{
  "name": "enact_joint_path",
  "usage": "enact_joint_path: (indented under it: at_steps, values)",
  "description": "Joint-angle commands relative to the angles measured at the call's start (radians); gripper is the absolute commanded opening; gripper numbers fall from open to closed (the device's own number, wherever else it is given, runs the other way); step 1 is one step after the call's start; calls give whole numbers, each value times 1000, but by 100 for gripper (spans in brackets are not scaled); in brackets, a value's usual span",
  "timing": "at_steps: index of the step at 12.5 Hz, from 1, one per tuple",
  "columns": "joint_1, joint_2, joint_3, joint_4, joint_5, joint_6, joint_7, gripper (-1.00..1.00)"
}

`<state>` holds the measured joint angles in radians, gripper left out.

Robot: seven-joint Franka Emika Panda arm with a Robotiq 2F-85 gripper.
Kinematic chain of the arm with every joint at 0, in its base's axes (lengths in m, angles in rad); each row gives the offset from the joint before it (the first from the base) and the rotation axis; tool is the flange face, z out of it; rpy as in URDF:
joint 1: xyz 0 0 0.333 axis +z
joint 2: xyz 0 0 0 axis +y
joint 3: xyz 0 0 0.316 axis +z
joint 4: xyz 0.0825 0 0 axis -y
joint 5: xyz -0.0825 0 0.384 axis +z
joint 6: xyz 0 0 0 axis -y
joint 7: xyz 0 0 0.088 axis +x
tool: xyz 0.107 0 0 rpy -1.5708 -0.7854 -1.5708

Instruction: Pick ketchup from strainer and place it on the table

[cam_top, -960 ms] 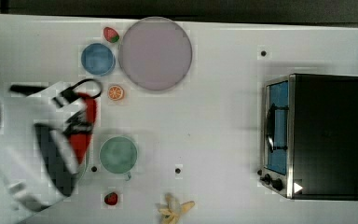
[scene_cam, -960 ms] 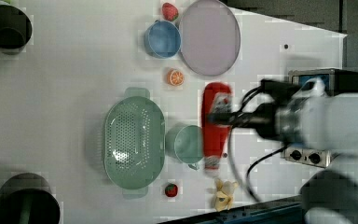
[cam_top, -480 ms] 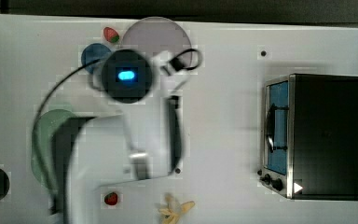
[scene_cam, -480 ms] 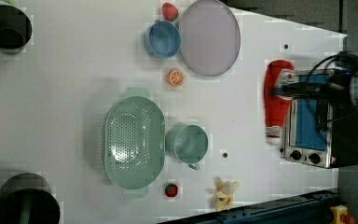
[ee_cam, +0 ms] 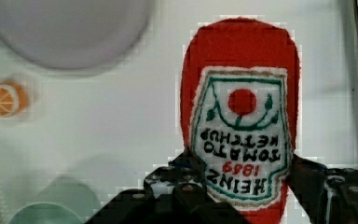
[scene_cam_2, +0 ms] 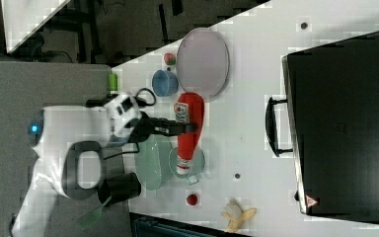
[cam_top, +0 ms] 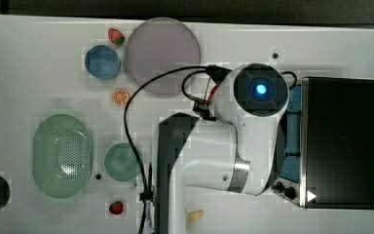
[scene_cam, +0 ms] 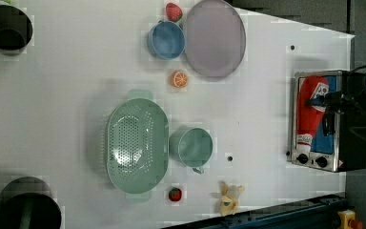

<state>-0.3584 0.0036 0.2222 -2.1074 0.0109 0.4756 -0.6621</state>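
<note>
Gripping the ketchup across its body, the gripper holds the red squeeze bottle clear of the table, its dark fingers pressed to either side of the label. In the wrist view we can read that white label upside down: "TOMATO KETCHUP", "1869" in red and "HEINZ" beneath a red tomato on a green vine.

In the right view we see the ketchup lying level in the gripper, its white cap towards the teal cup and its broad end towards the pale round plate. In the left view the ketchup appears in front of the small toaster oven, at the left view's right, well apart from the strainer. We see the pale green strainer with nothing in it, just beside the teal cup.

Around them on the table we see a blue bowl, an orange slice, two strawberries and a banana. A red warning triangle marks the oven's dark casing; we cannot read any writing on it.
</note>
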Motion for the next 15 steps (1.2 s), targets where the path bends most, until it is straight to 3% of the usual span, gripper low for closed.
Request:
enact_joint_path:
  at_steps: [1, 6, 7, 11, 15]
  values:
    - [22, 0, 31, -98, 1, 99, -58, 13]
    - [22, 123, 31, -188, 1, 251, -58, 13]
    - [22, 158, 30, -190, 1, 286, -58, 19]
    - [25, 235, 37, -188, 1, 380, -58, 99]
    - [24, 124, 38, -144, 3, 298, 39, 100]
